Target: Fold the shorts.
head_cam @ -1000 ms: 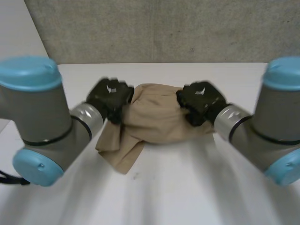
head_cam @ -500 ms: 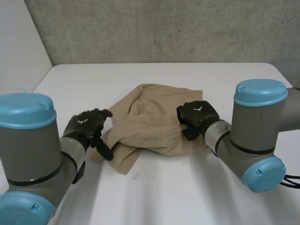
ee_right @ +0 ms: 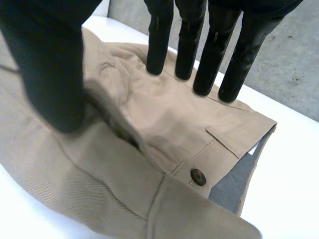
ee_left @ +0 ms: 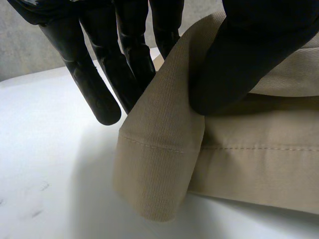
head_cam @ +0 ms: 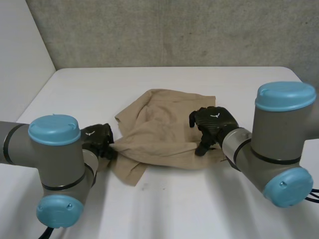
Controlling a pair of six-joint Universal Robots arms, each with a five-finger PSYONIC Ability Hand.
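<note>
A white surface (head_cam: 164, 209) stands against a rough grey wall (head_cam: 174, 30). On it lies one pair of tan shorts (head_cam: 159, 124), loosely bunched near the middle, between the robot's two arms.

The left hand (head_cam: 97, 140) is at the edge of the cloth nearest the robot's left arm, where a leg hem is. In the left wrist view a doubled fold of that stitched hem rises between the thumb (ee_left: 249, 55) on one face and the fingers (ee_left: 99, 89) on the other, so the hand pinches the hem. Below the pinch the fold's lower end hangs down to the surface.

The right hand (head_cam: 212, 122) is over the opposite side of the shorts, near the edge closest to the robot. In the right wrist view its fingers (ee_right: 185, 55) are straight and side by side, with their tips down at the cloth. Its thumb (ee_right: 45, 69) is set well apart from them, against a raised ridge of fabric. The hand is spread and closes on nothing. Whether the fingertips press the cloth or stop just above it cannot be told. Beyond the fingertips lie one pocket flap (ee_right: 234, 137) and one dark button (ee_right: 198, 176) at the opening of the waistband.
</note>
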